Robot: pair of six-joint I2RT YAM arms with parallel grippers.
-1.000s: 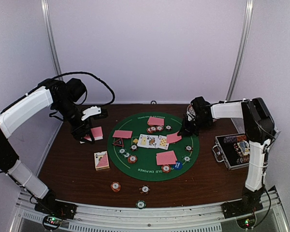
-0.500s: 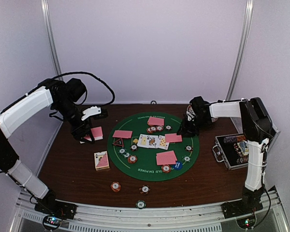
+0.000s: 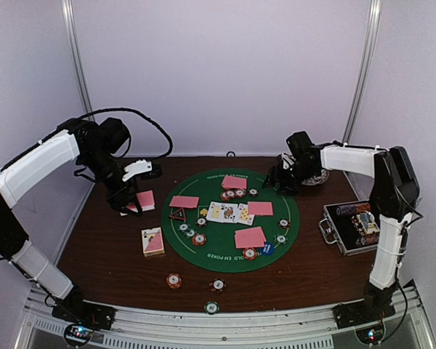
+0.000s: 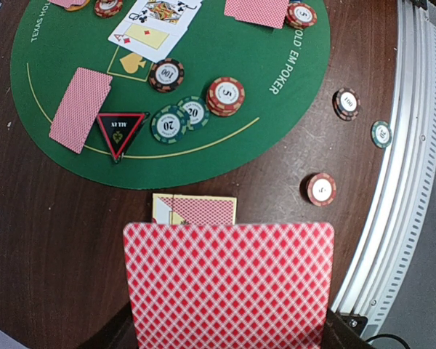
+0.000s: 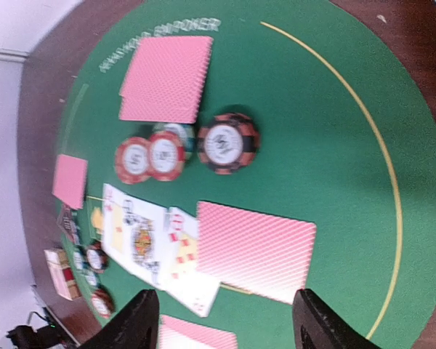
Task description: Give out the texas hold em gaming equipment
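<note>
Clamping a pink-backed deck (image 4: 229, 283), left jaws face "HOLD EM POKER" mat (image 4: 51, 65); right jaws spread.

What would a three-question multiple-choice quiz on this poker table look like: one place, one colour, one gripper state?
1. The triangle marker lies: A near the round mat's edge beside a face-down card; B off the mat on bare wood; C at the mat's centre.
2. The round mat is: A blue; B green; C red.
3. The left gripper is: A open; B shut on a pink-backed deck; C out of view.
Answers: A, it sits by the mat's yellow line; B, the felt is green; B, the deck fills the lower middle of the left wrist view.
</note>
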